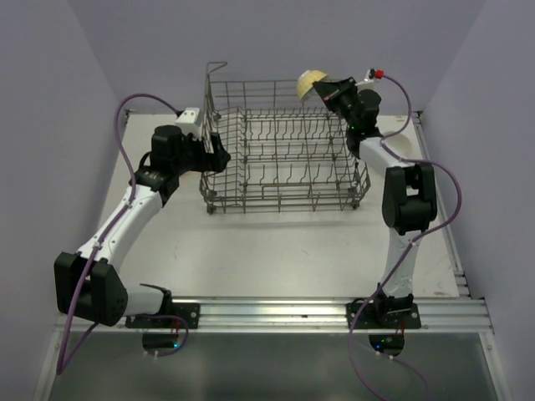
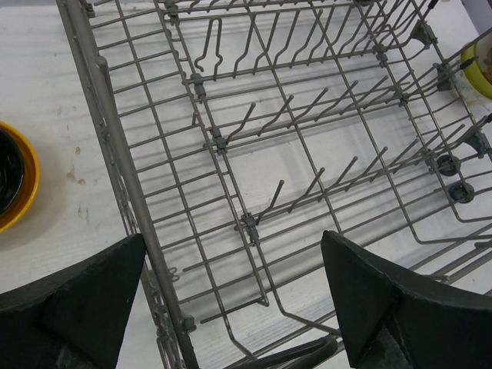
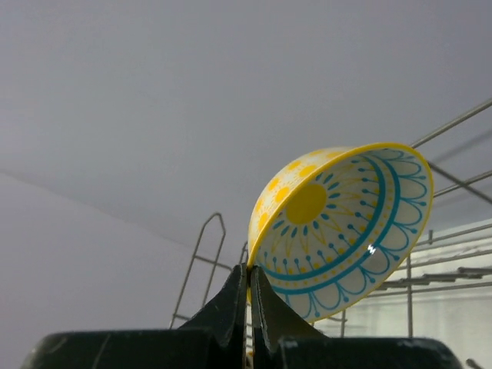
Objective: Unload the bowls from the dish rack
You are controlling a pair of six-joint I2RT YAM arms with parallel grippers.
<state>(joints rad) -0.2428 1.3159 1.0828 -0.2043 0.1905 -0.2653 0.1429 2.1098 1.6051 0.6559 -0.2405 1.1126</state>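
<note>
The grey wire dish rack stands mid-table, with no bowls visible inside it. My right gripper is shut on the rim of a yellow bowl with a blue and yellow pattern inside, held up above the rack's far right corner. In the right wrist view the bowl is tilted on its side, its rim pinched between my fingers. My left gripper is open at the rack's left side. In the left wrist view its fingers straddle the rack's left wall.
An orange-yellow bowl with a dark inside sits on the table left of the rack. Another yellowish bowl's edge shows beyond the rack's right side. The rack's handle loop stands at its far left corner. Walls close in on both sides.
</note>
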